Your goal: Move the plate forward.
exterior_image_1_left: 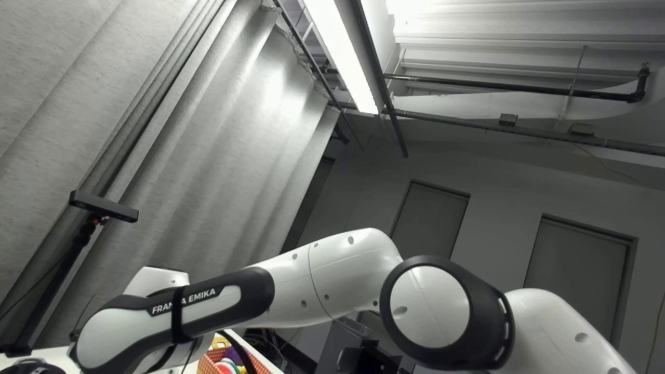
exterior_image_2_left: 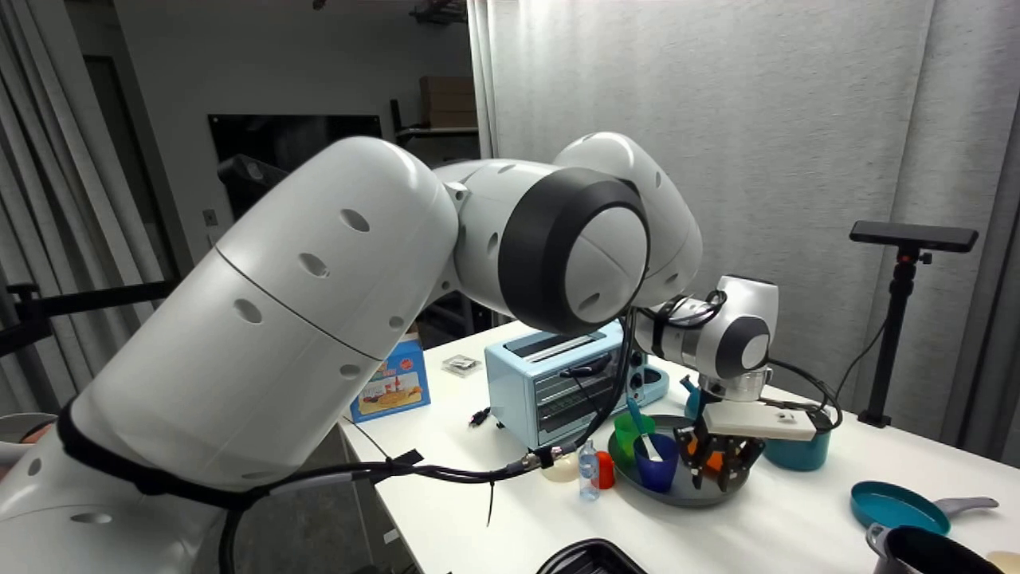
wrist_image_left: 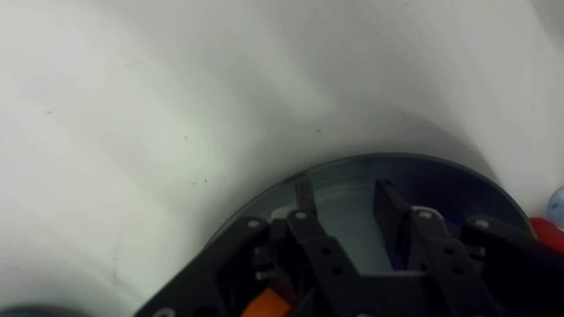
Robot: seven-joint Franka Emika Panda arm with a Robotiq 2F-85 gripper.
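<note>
Plainly, the dark plate (wrist_image_left: 349, 220) sits on the white table (exterior_image_2_left: 785, 518), bearing a blue cup (exterior_image_2_left: 656, 474) and a green cup (exterior_image_2_left: 626, 438); the gripper (exterior_image_2_left: 711, 478) hangs over it, jaws parted, with nothing between them. Pushing from inside could topple the cups, and veering sideways could knock over the bottle (exterior_image_2_left: 589, 473) nearby.

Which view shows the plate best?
An exterior view: the plate shows most of its outline. The wrist view shows only part, the gripper overlapping it. An exterior view shows the arm but no plate.
</note>
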